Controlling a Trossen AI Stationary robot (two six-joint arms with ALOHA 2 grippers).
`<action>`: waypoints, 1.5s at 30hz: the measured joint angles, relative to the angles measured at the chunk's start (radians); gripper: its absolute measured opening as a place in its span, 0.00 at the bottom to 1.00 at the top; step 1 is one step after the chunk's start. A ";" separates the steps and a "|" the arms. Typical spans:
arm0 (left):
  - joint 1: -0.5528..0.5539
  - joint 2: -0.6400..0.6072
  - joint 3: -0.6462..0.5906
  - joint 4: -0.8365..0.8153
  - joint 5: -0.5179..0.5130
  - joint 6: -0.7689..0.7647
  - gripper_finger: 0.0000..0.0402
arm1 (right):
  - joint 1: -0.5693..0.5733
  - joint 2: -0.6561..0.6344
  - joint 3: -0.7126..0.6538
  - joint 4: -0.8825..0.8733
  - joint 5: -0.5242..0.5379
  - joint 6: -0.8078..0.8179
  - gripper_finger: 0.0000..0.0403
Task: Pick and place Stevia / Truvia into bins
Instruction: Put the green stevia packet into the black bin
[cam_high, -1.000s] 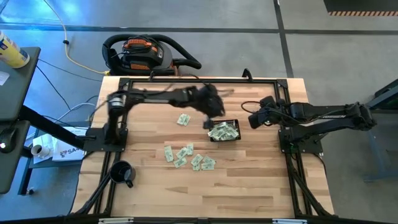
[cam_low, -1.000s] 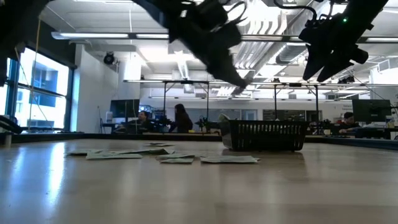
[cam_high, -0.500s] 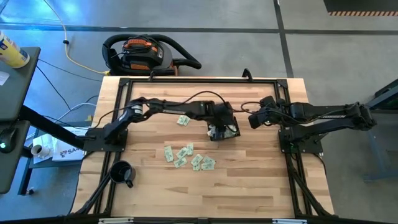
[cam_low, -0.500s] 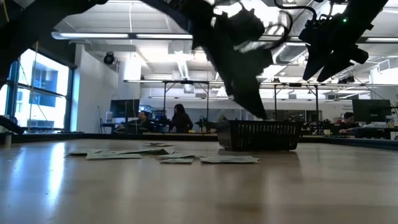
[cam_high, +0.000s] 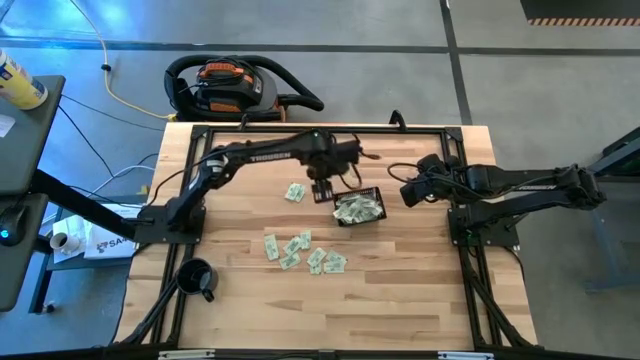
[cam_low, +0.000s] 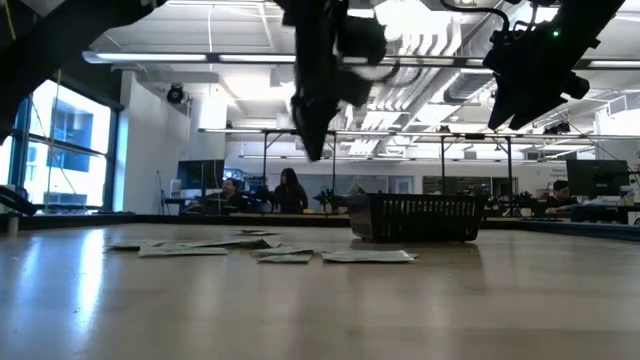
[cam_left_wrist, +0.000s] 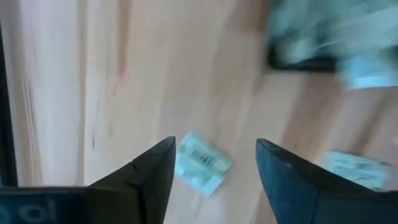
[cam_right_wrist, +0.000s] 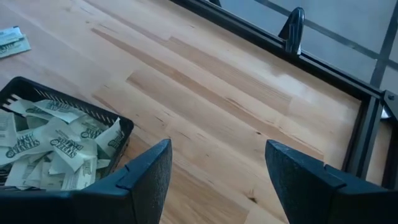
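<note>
The black basket (cam_high: 360, 209) stands right of the table's middle, and several pale green and white Stevia sachets (cam_right_wrist: 53, 149) lie in it. More sachets lie flat on the wood: two overlapping (cam_high: 294, 192) left of the basket, and a cluster (cam_high: 302, 253) nearer the front. My left gripper (cam_high: 320, 188) hangs open and points straight down, just left of the basket. In its wrist view the overlapping pair (cam_left_wrist: 200, 163) lies on the table below the gap between its fingers (cam_left_wrist: 216, 143), untouched. My right gripper (cam_high: 405, 193) waits open and raised, right of the basket.
A round black mug (cam_high: 196, 278) stands at the table's near left corner. A black frame rail (cam_right_wrist: 323, 68) runs along the table's edges. A vacuum cleaner (cam_high: 240, 85) sits on the floor beyond the far edge. Bare wood (cam_high: 340, 310) lies along the front.
My left gripper swung down over the basket, tipped toward it, then pulled back up and toward the table's left. It has turned from a slant to point straight down and now hangs beside the overlapping pair of sachets. The basket has shifted slightly left; the loose sachets have kept their places.
</note>
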 joint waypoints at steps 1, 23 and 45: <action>0.016 -0.006 -0.030 0.000 -0.003 -0.027 0.62 | 0.000 0.000 0.000 0.000 0.001 0.000 0.62; 0.117 -0.323 -0.901 0.540 0.115 -0.396 0.54 | 0.000 0.000 0.000 -0.022 0.019 0.000 0.62; 0.181 -0.337 -0.975 0.666 0.167 -0.277 0.05 | -0.001 0.000 0.000 -0.022 0.029 0.035 0.62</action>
